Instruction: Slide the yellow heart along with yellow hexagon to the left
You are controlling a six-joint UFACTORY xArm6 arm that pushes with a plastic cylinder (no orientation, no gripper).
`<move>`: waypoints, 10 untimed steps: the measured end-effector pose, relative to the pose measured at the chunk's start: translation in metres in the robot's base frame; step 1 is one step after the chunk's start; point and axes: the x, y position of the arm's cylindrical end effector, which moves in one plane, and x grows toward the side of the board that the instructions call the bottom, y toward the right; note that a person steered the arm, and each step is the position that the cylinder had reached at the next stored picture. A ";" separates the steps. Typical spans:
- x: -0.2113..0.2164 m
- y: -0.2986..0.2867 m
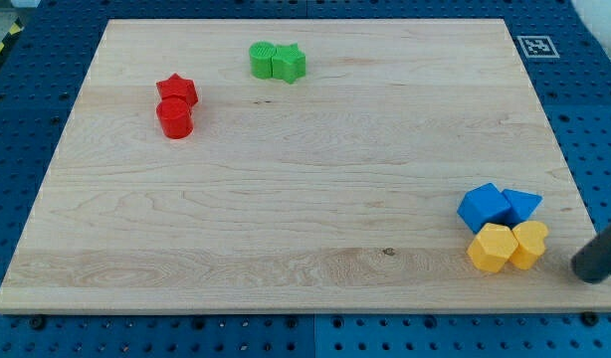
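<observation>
The yellow hexagon and the yellow heart lie side by side, touching, near the view's bottom right corner of the wooden board. The hexagon is on the left, the heart on the right. My tip is a dark rod end just to the right of the heart and slightly lower, a short gap away from it. A blue cube and a blue triangle sit directly above the yellow pair, touching them.
A red star and a red cylinder sit together at the upper left. A green cylinder and a green star sit together at the top centre. The board's right edge runs close beside my tip.
</observation>
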 end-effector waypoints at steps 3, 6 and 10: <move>-0.005 0.012; -0.023 -0.041; -0.013 -0.093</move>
